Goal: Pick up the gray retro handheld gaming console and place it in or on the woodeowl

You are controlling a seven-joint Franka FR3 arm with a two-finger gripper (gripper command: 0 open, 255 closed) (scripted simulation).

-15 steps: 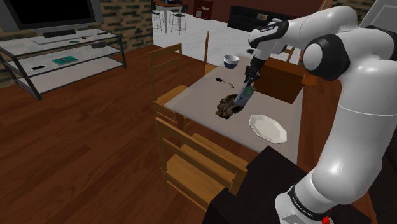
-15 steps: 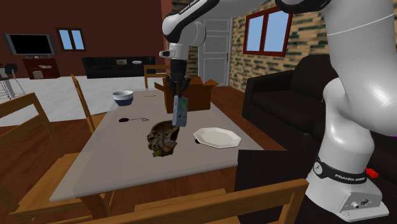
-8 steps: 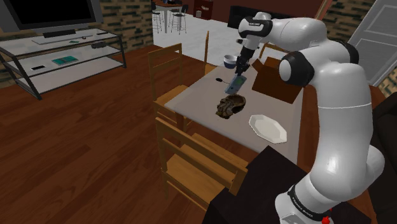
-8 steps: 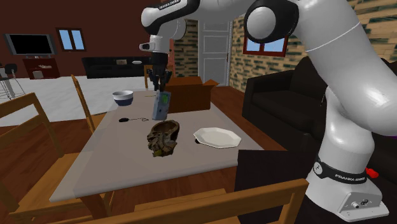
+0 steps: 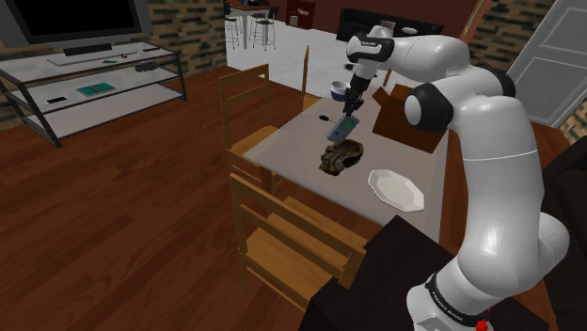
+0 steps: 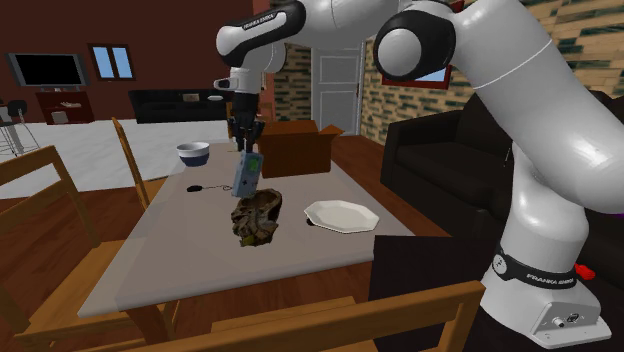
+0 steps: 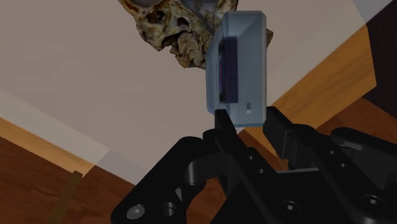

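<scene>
The black pincer (image 6: 243,140) is clamped on one end of a grey handheld console (image 6: 247,173). The console hangs just above the brown wooden bowl (image 6: 257,218) on the desk (image 6: 180,245). In the last second the arm swung it across the bowl toward the second exterior view's left, so lowering and release look close. The arm's base band (image 6: 537,271) reads Franka Emika.

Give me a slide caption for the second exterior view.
The gripper holds the gray handheld console over the brown gnarled object on the table.
</scene>
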